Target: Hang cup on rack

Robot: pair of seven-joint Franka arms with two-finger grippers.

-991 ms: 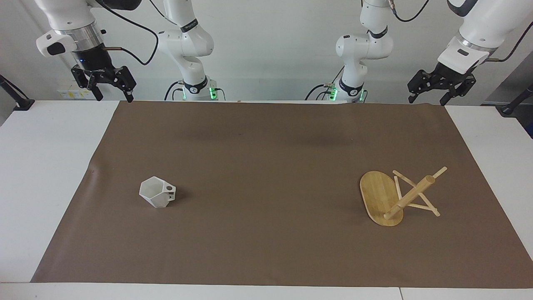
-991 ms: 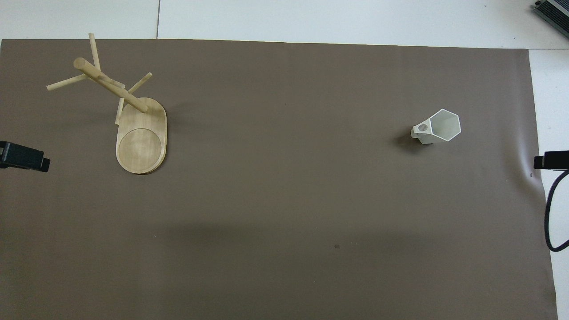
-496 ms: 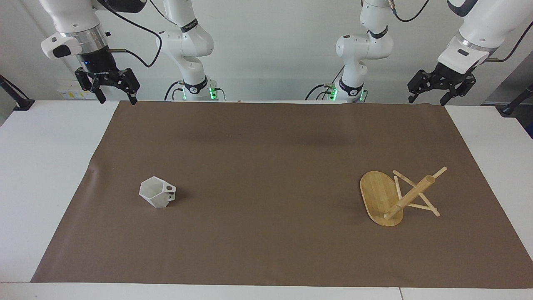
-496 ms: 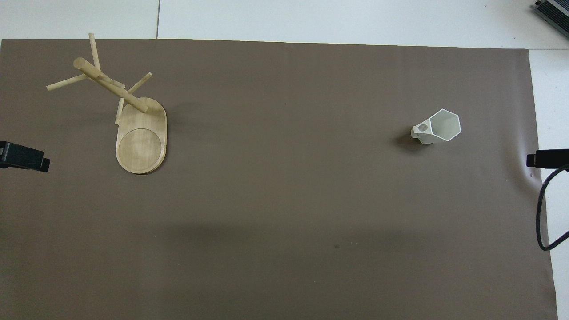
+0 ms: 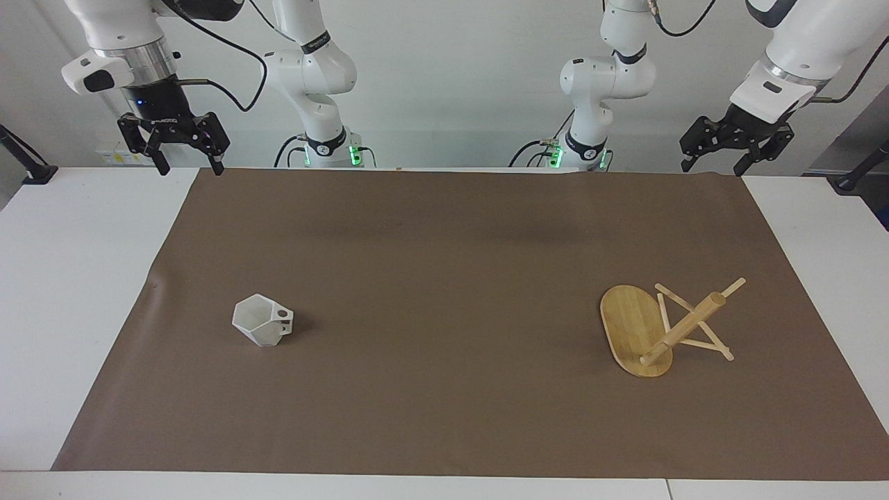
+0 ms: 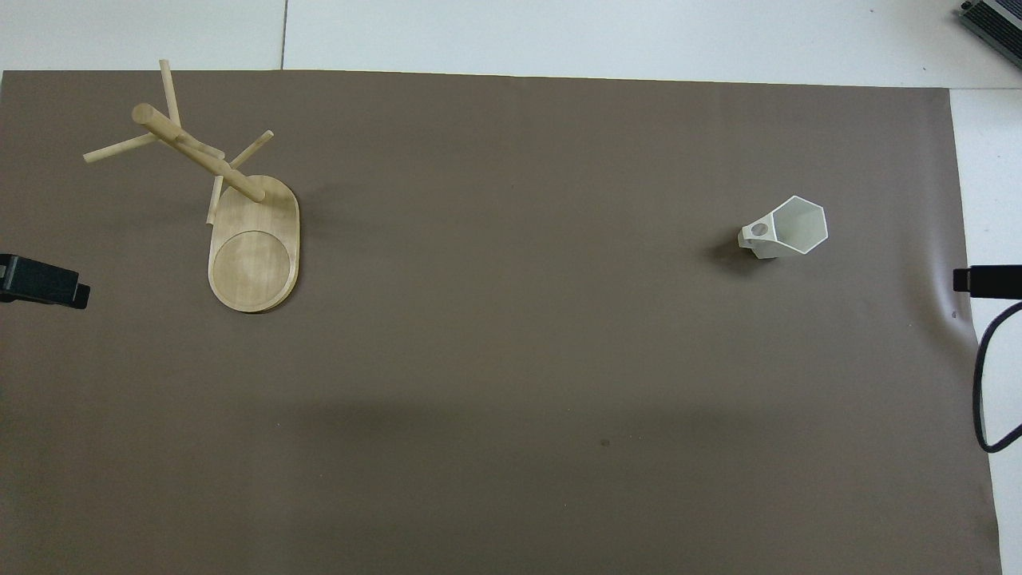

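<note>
The right gripper (image 5: pixel 184 163) hangs in the air over the edge of the brown mat (image 5: pixel 444 292) at the right arm's end of the table, its dark fingers spread wide apart and pointing down, with nothing between them. In the overhead view only a dark tip of it (image 6: pixel 986 281) pokes in over the mat's border, a black cable looping under it.

Out from there, the cup (image 5: pixel 262 328) sits on the mat well apart from that gripper, farther out from the robots and a little toward the middle of the table. It is small, white and faceted, standing with its hexagonal mouth open upward (image 6: pixel 786 227) and its blocky handle, pierced by a round hole, turned toward the left arm's end.

The left gripper (image 5: pixel 715 163) hangs over the mat's corner at the left arm's end of the table, fingers likewise spread and empty; from overhead just its dark tip (image 6: pixel 44 281) shows.

The rack (image 5: pixel 656 330) stands on the mat toward that end, well away from the cup and well clear of both grippers. Its oval bamboo base (image 6: pixel 254 259) lies flat, and from the base's farther end rises the thick post with thin pegs sticking out.
</note>
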